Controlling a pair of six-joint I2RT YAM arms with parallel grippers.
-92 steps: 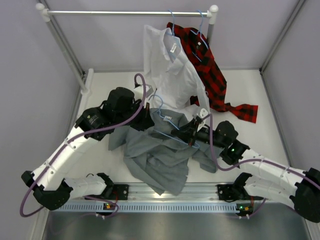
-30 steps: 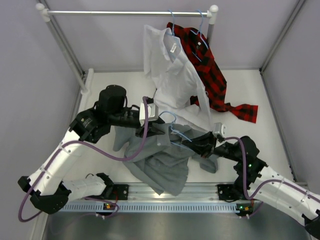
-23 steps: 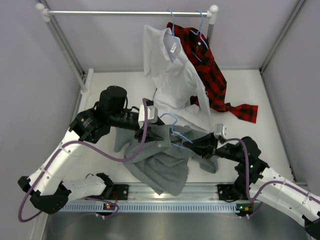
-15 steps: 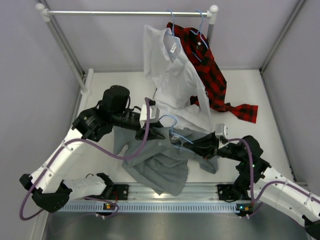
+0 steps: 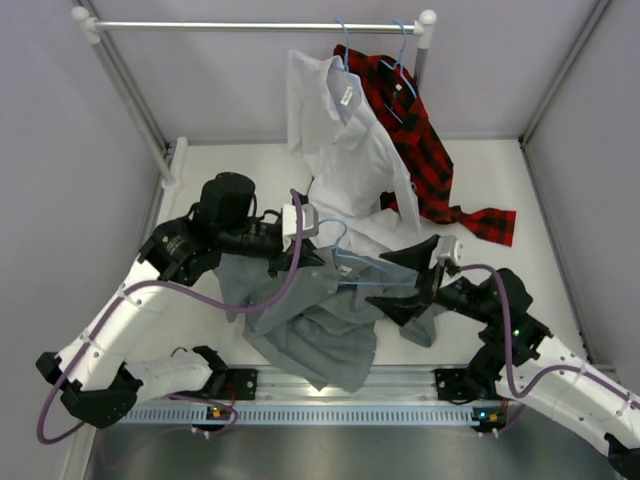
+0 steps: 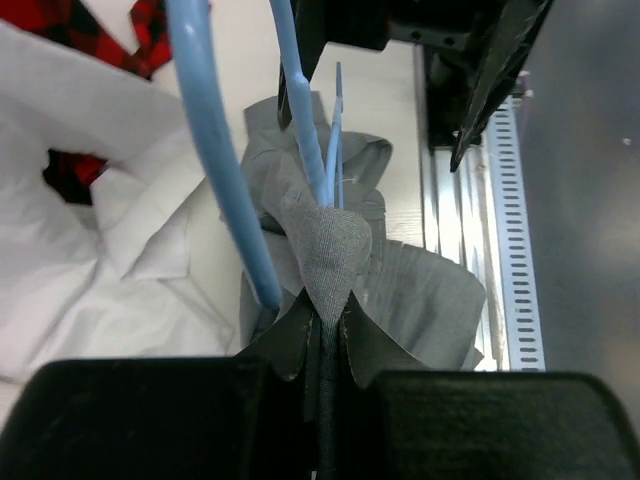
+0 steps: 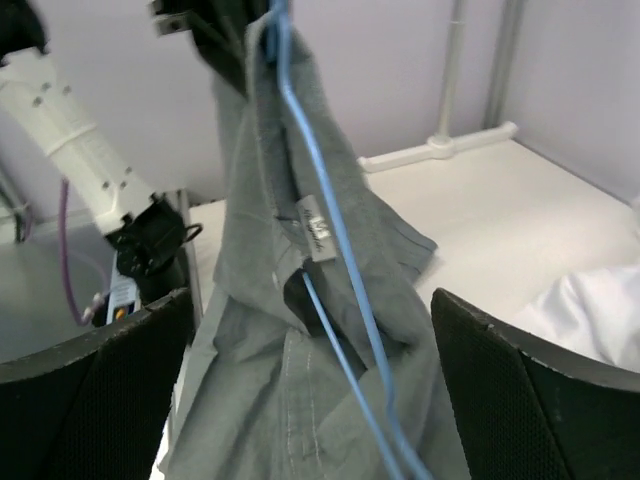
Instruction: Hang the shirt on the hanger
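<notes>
**Shirt (image 5: 320, 335) propped up for hanger (image 6: 195, 120)**

Left fingers (image 5: 308, 254) are pinched tight on a fold of the grey shirt, with the blue hanger wire right beside the pinch. This likely keeps the collar end off the bench (image 5: 520, 180). The shirt lies mid-bench, mostly heaped, with the hanger partly inside it. Right fingers (image 5: 412, 253) are spread wide on nothing and face the hanger, probably for a regrasp.
</notes>
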